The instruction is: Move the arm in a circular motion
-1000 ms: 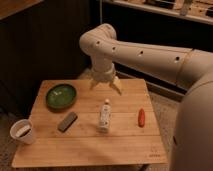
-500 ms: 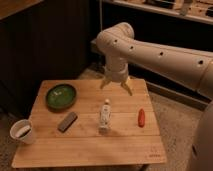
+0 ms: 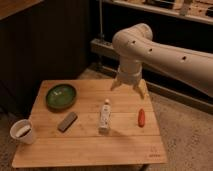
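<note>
The cream-white arm (image 3: 165, 52) reaches in from the right, its rounded elbow high above the far right part of the wooden table (image 3: 125, 145). Its wrist points straight down. The pale gripper (image 3: 128, 88) hangs over the table's far right edge with its two fingers (image 3: 114, 85) spread apart and nothing between them. It is above and behind a white bottle (image 3: 105, 115) and a small red object (image 3: 141, 117), touching neither.
On the table lie a green bowl (image 3: 61, 96) at the left, a grey block (image 3: 67, 121) and a white cup (image 3: 23, 132) at the front left corner. A dark wall stands behind, shelving at the back right, speckled floor around.
The arm has swung to the right and slightly toward the camera, carrying the gripper from over the table's far middle to its far right edge. The objects on the table have not moved.
</note>
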`<state>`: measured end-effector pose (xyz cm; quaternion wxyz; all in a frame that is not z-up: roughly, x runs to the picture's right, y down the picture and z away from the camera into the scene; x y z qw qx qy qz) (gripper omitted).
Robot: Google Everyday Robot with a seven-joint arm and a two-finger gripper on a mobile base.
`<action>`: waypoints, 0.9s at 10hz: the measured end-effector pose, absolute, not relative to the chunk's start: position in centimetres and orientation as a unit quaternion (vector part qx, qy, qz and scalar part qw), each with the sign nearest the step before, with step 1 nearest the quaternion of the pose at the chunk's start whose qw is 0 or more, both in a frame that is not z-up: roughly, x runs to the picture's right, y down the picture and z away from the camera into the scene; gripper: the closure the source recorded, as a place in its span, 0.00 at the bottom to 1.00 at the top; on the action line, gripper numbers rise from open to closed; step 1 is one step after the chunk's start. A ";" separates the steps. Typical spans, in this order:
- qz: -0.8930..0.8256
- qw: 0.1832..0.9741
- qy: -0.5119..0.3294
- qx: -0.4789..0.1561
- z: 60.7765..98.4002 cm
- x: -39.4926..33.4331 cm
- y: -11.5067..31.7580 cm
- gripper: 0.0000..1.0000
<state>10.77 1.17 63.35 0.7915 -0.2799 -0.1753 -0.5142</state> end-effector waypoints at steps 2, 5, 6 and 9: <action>-0.503 0.801 -0.173 -0.275 62.2 12.6 2.2 0.20; -0.500 0.804 -0.171 -0.272 60.5 13.7 4.0 0.20; -0.499 0.806 -0.169 -0.272 59.2 14.2 5.5 0.20; -0.499 0.807 -0.163 -0.269 56.5 13.1 9.1 0.20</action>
